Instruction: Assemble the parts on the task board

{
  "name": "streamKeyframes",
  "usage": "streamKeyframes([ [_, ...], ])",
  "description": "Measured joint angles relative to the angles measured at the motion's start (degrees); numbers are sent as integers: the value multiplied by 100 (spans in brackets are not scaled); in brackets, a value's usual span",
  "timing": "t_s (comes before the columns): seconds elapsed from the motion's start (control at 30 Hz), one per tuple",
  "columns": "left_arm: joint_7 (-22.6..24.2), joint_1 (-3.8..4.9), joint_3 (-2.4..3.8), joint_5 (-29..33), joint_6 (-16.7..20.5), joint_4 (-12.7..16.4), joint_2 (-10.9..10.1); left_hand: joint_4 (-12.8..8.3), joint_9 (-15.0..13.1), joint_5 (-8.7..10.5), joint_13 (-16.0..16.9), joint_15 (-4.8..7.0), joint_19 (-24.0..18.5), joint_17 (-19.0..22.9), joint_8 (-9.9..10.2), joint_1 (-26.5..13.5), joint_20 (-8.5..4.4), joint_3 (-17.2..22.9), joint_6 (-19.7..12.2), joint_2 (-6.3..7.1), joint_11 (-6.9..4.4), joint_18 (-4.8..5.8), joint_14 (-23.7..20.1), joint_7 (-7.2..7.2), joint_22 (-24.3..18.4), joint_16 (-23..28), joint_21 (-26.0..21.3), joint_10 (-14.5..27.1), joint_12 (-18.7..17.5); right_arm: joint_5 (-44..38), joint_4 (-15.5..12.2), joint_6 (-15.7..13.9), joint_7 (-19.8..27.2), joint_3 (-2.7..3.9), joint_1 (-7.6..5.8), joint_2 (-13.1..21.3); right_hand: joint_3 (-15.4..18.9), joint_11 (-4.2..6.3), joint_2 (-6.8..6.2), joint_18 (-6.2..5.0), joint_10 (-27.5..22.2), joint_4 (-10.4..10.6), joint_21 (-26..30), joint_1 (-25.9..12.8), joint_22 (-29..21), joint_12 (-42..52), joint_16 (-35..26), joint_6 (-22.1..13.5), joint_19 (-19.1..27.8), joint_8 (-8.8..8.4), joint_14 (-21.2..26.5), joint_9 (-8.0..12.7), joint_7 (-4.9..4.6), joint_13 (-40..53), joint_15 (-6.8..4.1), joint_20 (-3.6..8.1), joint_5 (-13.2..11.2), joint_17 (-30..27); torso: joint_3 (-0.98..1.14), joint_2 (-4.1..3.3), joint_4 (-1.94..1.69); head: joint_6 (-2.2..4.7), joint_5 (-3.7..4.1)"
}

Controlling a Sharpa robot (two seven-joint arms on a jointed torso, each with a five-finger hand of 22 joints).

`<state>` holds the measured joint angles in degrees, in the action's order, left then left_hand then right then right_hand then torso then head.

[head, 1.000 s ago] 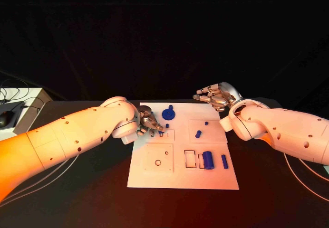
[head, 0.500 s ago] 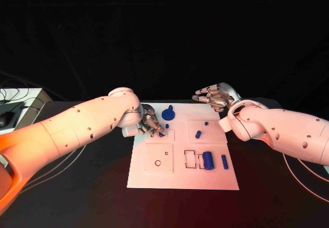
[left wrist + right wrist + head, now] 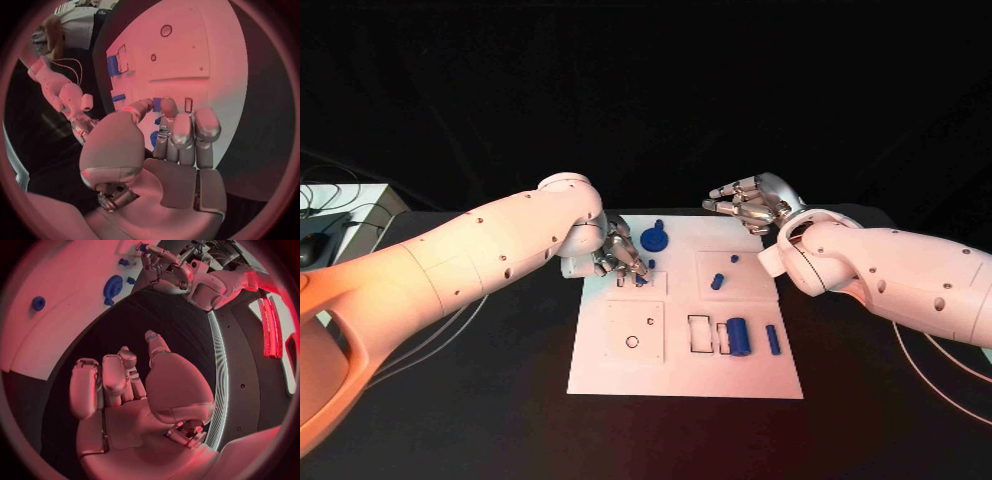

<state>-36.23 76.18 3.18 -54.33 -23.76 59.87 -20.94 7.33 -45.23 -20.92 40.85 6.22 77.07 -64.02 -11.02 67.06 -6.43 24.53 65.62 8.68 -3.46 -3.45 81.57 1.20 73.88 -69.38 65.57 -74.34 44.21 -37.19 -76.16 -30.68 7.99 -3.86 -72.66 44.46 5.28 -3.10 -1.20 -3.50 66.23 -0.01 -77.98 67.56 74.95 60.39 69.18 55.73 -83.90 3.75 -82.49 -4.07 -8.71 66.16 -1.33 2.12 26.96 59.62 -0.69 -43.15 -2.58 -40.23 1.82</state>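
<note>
The white task board (image 3: pixel 687 375) lies mid-table. My left hand (image 3: pixel 615 260) hovers over its far left corner, fingertips down at two small slots (image 3: pixel 629 284). In the left wrist view its thumb and a finger pinch a small blue part (image 3: pixel 157 104) beside an open slot (image 3: pixel 189 104). A blue disc with a knob (image 3: pixel 655 240), a tiny blue peg (image 3: pixel 651 264), two small pieces (image 3: pixel 717 282), a blue cylinder (image 3: pixel 738 338) and a thin bar (image 3: pixel 772 340) sit on the board. My right hand (image 3: pixel 750 203) hangs raised beyond the far right corner, fingers loosely bent, holding nothing.
A grey box with cables (image 3: pixel 336 228) sits at the table's left edge. Black tabletop (image 3: pixel 488 400) surrounds the board. The right wrist view looks across the board (image 3: pixel 56 325) at the blue disc (image 3: pixel 113 286) and my left hand (image 3: pixel 164 264).
My left arm has swung its elbow up and inward while its fingertips stayed at the slots, edging slightly toward the board. The right hand has barely moved.
</note>
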Motion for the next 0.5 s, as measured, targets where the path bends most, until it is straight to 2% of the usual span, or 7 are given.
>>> streamKeyframes([
  [0.4, -86, 12, -85, -76, -30, -16, 85, 0, 0, -35, -5, 0, 22, -26, -115, -67, -22, 0, 22, -60, -12, 0, 0, -22, 37, 0, 0, -16, 0, 0, 5, 1, -1, 0, -1, -18, 0, 0, 0, 0, 0, 0, 0, 0, -1, 0, 0, 1, 0, 0, 0, 0, 1, 0, 0, 0, 0, 0, -7, 7, -1, -24, -20],
  [0.5, -97, 14, -100, -86, -28, -31, 94, 0, 0, -69, -5, 0, 22, -32, -147, -90, -22, 0, 23, -36, -18, 0, 0, -23, 51, -29, 0, -24, 0, 0, 7, 0, -1, 0, -1, -18, 0, 0, 0, 0, 0, 0, 0, 0, -1, 0, 0, 3, 0, 0, 0, 0, 3, 0, 0, 0, 0, 0, -5, 7, 0, -19, -24],
])
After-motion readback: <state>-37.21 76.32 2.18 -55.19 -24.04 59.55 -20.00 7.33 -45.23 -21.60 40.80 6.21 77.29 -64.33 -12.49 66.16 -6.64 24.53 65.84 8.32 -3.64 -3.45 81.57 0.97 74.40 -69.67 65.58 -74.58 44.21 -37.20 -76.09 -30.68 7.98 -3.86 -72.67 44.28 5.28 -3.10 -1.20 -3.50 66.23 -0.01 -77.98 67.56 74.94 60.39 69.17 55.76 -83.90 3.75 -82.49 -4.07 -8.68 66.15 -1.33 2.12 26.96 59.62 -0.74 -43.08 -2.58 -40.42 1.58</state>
